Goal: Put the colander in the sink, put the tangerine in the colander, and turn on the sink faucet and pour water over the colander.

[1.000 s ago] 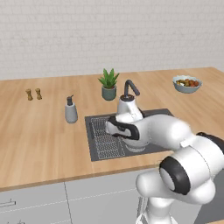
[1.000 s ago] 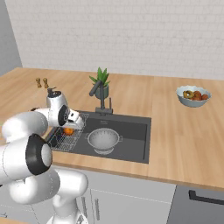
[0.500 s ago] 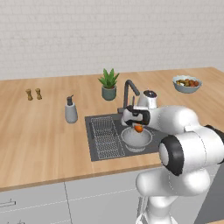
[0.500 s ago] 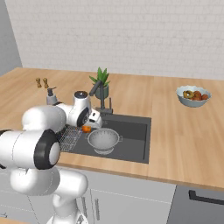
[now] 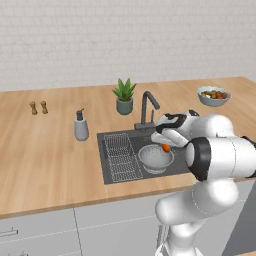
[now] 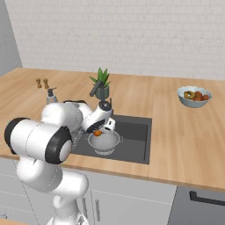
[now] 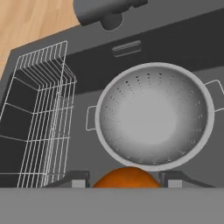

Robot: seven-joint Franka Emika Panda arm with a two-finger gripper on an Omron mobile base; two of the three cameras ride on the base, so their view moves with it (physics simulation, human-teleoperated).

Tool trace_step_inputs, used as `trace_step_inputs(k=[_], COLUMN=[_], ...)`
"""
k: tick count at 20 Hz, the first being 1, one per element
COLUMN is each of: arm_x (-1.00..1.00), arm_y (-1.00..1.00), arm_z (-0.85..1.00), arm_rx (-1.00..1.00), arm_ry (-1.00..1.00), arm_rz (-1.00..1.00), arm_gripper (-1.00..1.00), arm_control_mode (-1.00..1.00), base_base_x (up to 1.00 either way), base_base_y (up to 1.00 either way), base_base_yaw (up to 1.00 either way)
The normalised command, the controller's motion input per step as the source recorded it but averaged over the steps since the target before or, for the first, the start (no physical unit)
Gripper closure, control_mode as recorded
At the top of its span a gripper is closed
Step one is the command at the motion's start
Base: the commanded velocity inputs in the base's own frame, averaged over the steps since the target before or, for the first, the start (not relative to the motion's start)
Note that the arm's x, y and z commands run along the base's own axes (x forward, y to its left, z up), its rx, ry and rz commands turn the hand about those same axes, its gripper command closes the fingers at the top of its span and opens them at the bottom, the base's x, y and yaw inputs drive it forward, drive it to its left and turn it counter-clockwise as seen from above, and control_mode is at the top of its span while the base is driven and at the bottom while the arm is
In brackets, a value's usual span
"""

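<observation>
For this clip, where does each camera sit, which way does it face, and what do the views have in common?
Left base view: behind the arm on its left, looking down at the sink; arm enters lower right.
Right base view: behind on its right, same counter; arm enters lower left.
Hand view: on the hand, looking down into the colander; fingertips flank the tangerine.
Shared: colander, sink, tangerine; gripper in both base views.

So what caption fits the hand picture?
Gripper holding the tangerine just above the empty colander in the sink.
</observation>
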Motion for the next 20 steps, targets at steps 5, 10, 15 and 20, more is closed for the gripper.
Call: trace_step_inputs(k=[5,10,15,20], arm_x=[0.46,0.39,0.07,0.01], arm_y=[-0.11,-0.01,0.0,0.0], arm_z=[-0.21,-0.22,-0.33,-0.22], arm_rx=[0.01,0.0,0.0,0.0], arm_ry=[0.0,0.0,0.0,0.0], arm_rz=[0.05,0.04,0.04,0.03], arm_gripper=[1.0,1.0,1.0,1.0], arm_control_mode=[-1.0,-1.0,-1.0,-1.0], base_base_x=[0.0,0.0,0.0,0.0], base_base_y=[0.0,0.0,0.0,0.0], base_base_yaw=[0.0,0.0,0.0,0.0])
